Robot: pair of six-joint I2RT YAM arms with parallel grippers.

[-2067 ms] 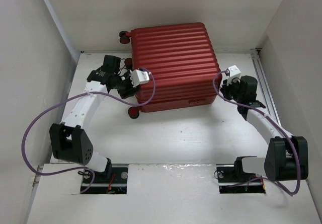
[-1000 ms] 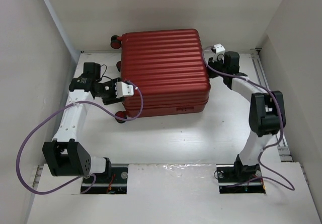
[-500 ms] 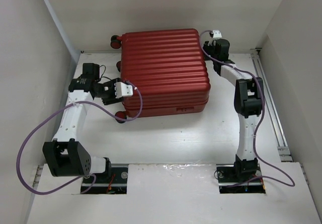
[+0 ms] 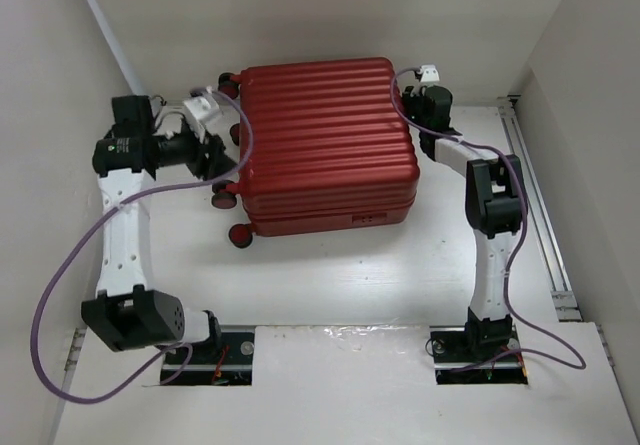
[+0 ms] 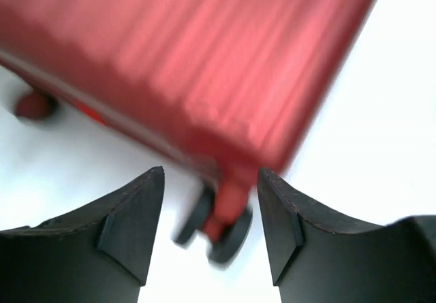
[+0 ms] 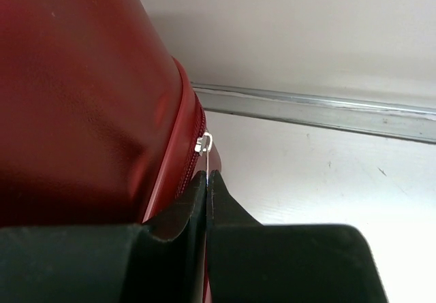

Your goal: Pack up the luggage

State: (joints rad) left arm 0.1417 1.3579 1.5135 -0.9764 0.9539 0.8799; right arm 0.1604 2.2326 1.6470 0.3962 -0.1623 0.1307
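While the dark-red luggage (image 4: 325, 135) lies closed and flat on the white tabletop (image 4: 350, 265), ribbed shell facing up, an arm reaches in at each of its sides. At the luggage's left side, where its small wheels (image 4: 240, 233) stick out, the left fingers (image 5: 133, 225) stand apart, open and holding nothing. One blurred wheel shows in the gap beyond them. Near the luggage's far right corner, the right fingers (image 6: 228, 211) are pressed together, pinching the thin silver zipper pull (image 6: 203, 143) on the seam. A metal rail (image 6: 327, 109) runs just beyond that corner.
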